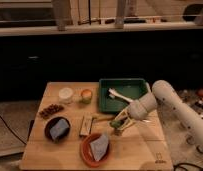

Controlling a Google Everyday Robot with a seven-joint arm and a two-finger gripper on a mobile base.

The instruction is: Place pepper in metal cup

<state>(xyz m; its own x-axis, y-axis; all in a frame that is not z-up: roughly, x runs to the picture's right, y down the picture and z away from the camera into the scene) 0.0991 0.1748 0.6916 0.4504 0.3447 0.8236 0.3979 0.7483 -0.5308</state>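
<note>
My gripper (116, 125) hangs low over the wooden table (140, 150), just below the green tray's front edge. It is opening around the small dark-green pepper (114, 123), which shows between the fingertips. The metal cup (86, 125), a small dull grey-brown cylinder, stands on the table directly beneath the gripper. The white arm reaches in from the right.
A green tray (136, 85) with a white utensil (116, 94) sits behind the gripper. An orange plate (85, 150) with a folded cloth lies front centre. A dark bowl (48, 131) with a cloth, a white cup (66, 94), a greenish cup (85, 95) and brown bits (51, 109) are at the left.
</note>
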